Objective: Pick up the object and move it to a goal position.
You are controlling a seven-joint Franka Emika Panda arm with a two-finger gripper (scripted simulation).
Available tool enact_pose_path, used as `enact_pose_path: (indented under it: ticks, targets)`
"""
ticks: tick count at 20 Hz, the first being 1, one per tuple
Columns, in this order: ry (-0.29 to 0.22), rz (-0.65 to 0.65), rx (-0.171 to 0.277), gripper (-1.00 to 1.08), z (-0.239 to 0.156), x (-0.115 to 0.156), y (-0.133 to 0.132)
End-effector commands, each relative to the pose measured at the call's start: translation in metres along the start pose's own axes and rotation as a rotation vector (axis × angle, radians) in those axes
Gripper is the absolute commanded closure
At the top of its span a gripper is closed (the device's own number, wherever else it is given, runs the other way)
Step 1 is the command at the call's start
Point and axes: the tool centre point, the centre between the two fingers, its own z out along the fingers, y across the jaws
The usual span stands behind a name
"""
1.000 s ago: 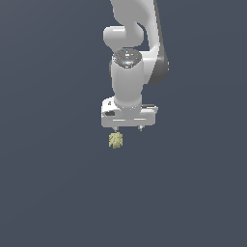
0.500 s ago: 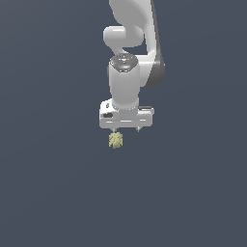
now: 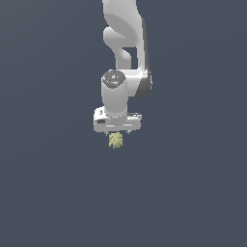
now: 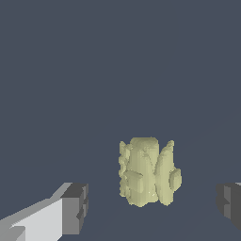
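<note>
The object is a small lumpy pale yellow-green blob resting on the dark grey surface. My white gripper hangs directly over it, pointing straight down. In the wrist view the object sits between the two dark fingertips, about midway, with a clear gap on both sides. The gripper is open and touches nothing. The fingertips look to be still slightly above the blob.
The plain dark grey surface stretches all around. The white arm rises above the gripper. No other objects or edges show.
The gripper has come down and shifted slightly toward the exterior view's left, closing the gap to the object. The object has stayed where it was.
</note>
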Motion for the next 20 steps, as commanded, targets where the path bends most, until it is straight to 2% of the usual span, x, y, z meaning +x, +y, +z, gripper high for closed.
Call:
enact_pose_path:
  ticks: [1, 13, 20]
  targets:
    - [-0.002, -0.007, -0.005, -0.92, 0.012, -0.007, 0.007]
    - [-0.007, -0.013, -0.009, -0.92, 0.029, -0.015, 0.015]
    - [-0.006, -0.014, -0.01, -0.92, 0.06, -0.017, 0.015]
